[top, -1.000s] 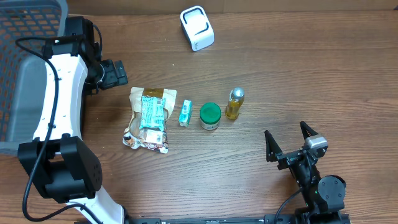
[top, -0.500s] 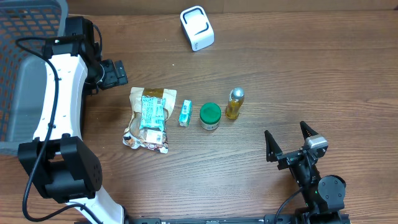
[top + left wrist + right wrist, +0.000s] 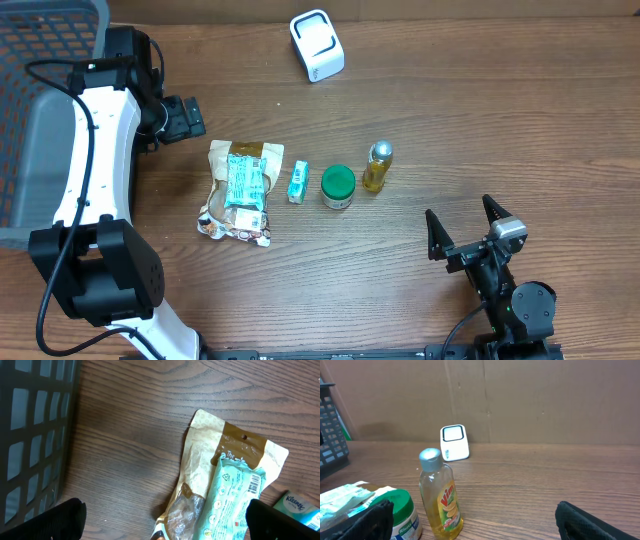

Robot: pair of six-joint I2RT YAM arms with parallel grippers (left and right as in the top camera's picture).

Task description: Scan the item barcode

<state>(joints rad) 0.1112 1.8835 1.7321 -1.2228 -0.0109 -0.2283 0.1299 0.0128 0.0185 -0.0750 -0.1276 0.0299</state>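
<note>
Left of jar (image 3: 337,186): tissues (image 3: 298,183), pouch (image 3: 240,190), left gripper (image 3: 190,118) spread wide, empty. Right: bottle (image 3: 377,166), right gripper (image 3: 463,226), likewise spread. Behind jar: scanner (image 3: 317,45).

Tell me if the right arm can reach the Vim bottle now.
Probably yes. The Vim bottle stands upright ahead of the right gripper, whose fingers are open, with bare table between; the green-lidded jar sits apart.

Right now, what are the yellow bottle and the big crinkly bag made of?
The bottle looks like clear, glossy plastic: yellow liquid shows through, under a silvery cap. The bag seems matte paper or paper-look film, creased, shinier at its wrinkled end.
</note>
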